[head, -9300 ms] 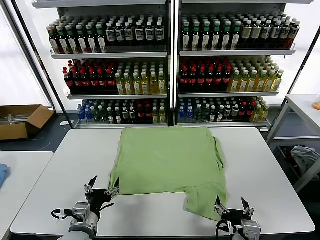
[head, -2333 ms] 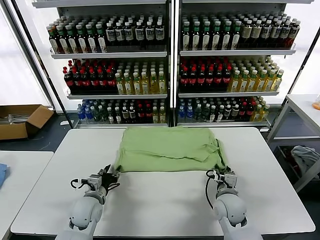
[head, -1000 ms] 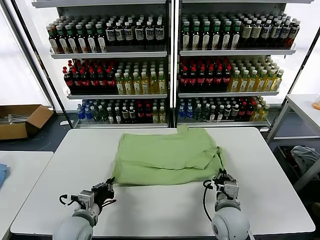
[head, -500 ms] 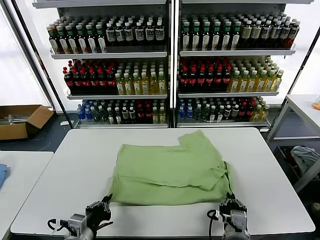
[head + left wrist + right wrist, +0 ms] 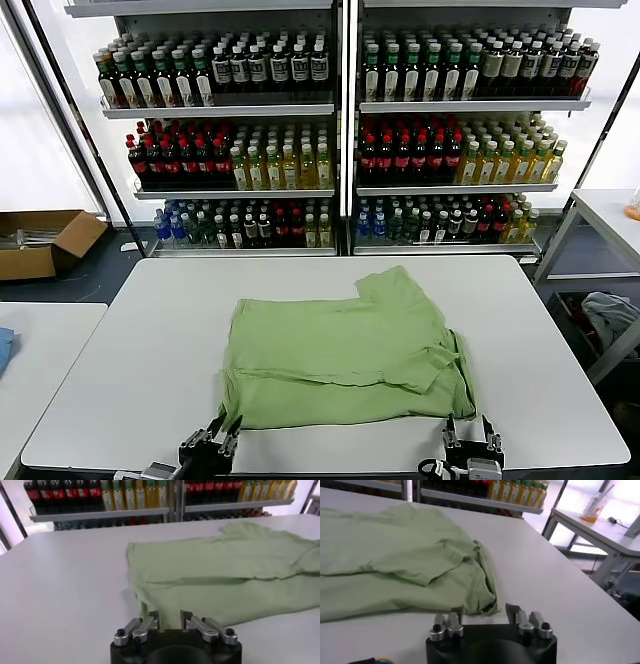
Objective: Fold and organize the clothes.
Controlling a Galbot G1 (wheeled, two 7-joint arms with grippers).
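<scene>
The light green shirt is lying folded once on the white table, its near hem running along the table's front edge and a sleeve poking out toward the far side. Only the right gripper is sitting just off that near hem, apart from the cloth. The left gripper is still at the shirt's front left corner with its fingers opening; in the left wrist view the left gripper is facing the hem with cloth between its fingers. The right gripper is waiting by the front right corner, spread and empty, and the right wrist view shows the bunched corner of the shirt lying just ahead of the gripper.

The step in hand looks like the pause between folds, the cloth being released and at rest. The next move probably calls for a fresh grasp, perhaps on one side edge, to bring the shirt over itself into a narrower packet; the rumpled right corner may need smoothing first.

As for containers, a cardboard box is standing open on the floor to the left, its contents unclear. The shelves behind are carrying rows of bottles.
</scene>
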